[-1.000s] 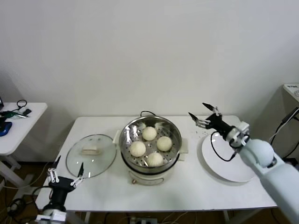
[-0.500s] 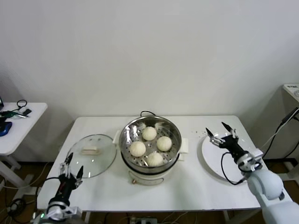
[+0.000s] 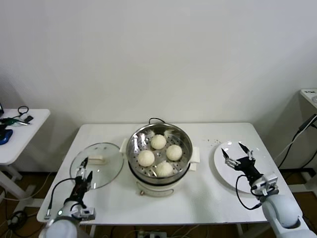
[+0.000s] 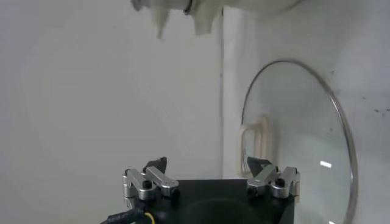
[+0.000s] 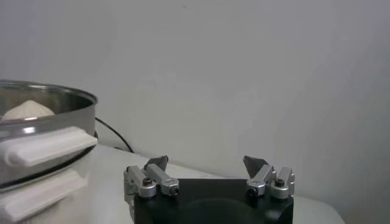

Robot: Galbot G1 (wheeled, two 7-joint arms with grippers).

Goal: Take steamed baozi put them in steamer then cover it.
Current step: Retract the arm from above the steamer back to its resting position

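The steamer (image 3: pixel 158 153) stands uncovered mid-table with several cream-white baozi (image 3: pixel 158 142) on its perforated tray. The cover (image 3: pixel 97 165), a glass lid with a cream handle, lies flat on the table to its left. My left gripper (image 3: pixel 84 171) is open at the lid's near edge, empty. In the left wrist view the lid (image 4: pixel 298 140) lies just beyond the open left gripper (image 4: pixel 207 163). My right gripper (image 3: pixel 237 152) hangs open and empty over the white plate (image 3: pixel 225 171). The right wrist view shows the steamer (image 5: pixel 42 122), one baozi (image 5: pixel 27 109) and the open right gripper (image 5: pixel 206 161).
A black power cord (image 3: pixel 154 119) runs out behind the steamer. A small side table (image 3: pixel 20 124) with cables stands off to the left, and another surface (image 3: pixel 309 94) at the far right edge. The wall is close behind the table.
My right arm has drawn back from beside the steamer and now sits low over the white plate. My left gripper has moved forward to the lid's near edge. Both stayed open.
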